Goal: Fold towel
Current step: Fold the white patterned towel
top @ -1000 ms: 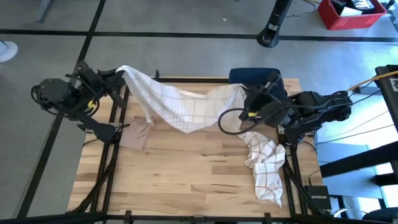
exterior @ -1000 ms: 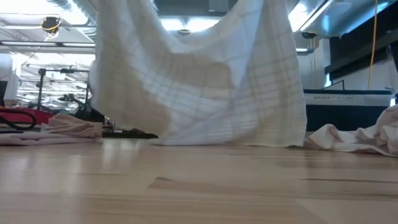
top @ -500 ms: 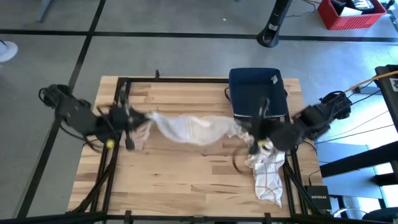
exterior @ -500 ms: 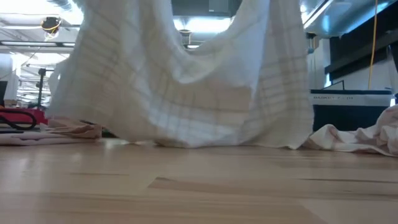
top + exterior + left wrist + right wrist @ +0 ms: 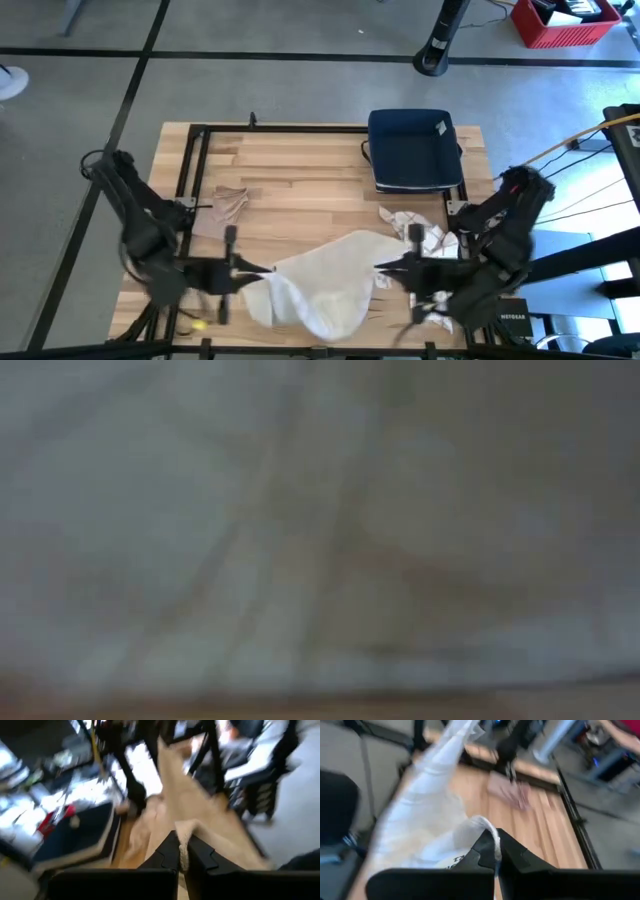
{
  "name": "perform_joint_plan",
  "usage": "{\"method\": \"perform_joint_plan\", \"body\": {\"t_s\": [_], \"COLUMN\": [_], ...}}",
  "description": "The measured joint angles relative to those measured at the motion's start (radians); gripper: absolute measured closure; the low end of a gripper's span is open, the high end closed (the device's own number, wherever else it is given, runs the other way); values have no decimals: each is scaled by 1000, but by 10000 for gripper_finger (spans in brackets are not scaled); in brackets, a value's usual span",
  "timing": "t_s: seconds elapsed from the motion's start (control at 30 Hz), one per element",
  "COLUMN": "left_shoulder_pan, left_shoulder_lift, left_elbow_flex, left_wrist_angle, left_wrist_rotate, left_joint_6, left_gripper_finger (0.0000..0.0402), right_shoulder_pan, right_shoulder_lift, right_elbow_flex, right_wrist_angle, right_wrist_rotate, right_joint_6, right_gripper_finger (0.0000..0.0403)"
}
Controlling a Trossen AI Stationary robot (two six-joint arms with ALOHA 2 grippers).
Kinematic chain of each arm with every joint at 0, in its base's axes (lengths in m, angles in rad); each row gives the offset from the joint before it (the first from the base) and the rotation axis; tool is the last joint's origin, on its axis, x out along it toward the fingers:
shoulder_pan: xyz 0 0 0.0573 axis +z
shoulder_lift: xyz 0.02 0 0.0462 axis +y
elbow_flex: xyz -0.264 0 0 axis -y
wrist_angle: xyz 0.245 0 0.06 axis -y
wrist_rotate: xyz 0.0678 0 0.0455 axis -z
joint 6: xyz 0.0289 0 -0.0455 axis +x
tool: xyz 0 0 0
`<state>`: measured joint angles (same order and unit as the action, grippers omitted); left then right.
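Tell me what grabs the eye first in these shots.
The white towel stretched between the two arms at the table's near edge stands out first, with the left gripper and right gripper each shut on one end. Behind it, a dark blue tray sits at the far right, and a small beige cloth lies at the left.

Both arms have swung the white towel (image 5: 320,290) from the table's far edge to its near edge

- robotics lab or workshop
- grey concrete floor (image 5: 300,90) crossed by dark lines
- wooden table (image 5: 300,170) in a black frame
- red crate (image 5: 565,22), loose cables (image 5: 590,185) alongside
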<state>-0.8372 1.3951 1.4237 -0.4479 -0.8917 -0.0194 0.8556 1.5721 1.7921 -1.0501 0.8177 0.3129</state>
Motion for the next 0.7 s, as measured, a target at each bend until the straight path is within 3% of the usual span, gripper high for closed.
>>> {"method": "perform_joint_plan", "body": {"t_s": [0.23, 0.4, 0.53, 0.7], "left_shoulder_pan": [82, 136, 191, 257], "left_shoulder_lift": [109, 182, 210, 181], "left_elbow_flex": [-173, -261, -270, -232], "left_wrist_angle": [-96, -101, -131, -277], "left_wrist_rotate": [-3, 69, 214, 520], "left_joint_6": [-324, -465, -534, -593], "left_gripper_finger": [399, 393, 354, 285], "right_shoulder_pan": [-72, -142, -208, -272], "right_shoulder_lift": [190, 295, 360, 384], "right_elbow_flex": [-60, -157, -209, -211], "right_wrist_angle": [-133, -124, -128, -216], "right_wrist_rotate": [47, -98, -254, -504], "right_joint_6": [176, 247, 261, 230], "right_gripper_finger": [397, 379, 336, 263]}}
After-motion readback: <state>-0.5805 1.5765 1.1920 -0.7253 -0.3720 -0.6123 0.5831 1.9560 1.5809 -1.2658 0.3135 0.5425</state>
